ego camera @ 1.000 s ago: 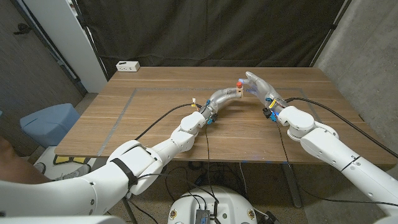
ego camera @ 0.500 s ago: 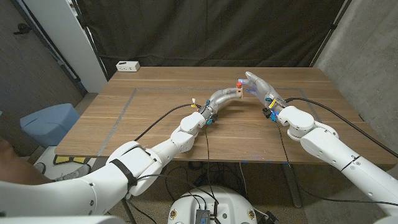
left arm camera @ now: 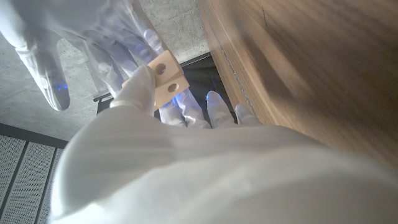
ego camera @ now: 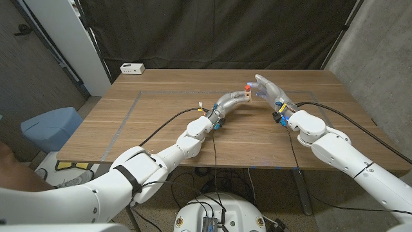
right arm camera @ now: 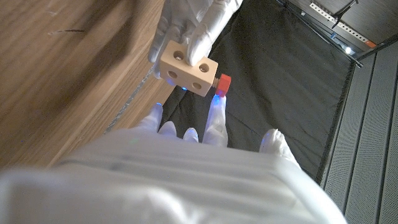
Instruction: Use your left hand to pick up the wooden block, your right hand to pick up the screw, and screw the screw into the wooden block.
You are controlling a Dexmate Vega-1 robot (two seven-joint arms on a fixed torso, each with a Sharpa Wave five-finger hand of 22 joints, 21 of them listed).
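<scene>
Wooden block: gripped by left hand, raised over the worktop far of centre.
Screw, red head: seated at the block's top, right hand fingertips on it.
Advice: keep the block steady and the screw square to its hole while turning.
Legible writing: none.
</scene>
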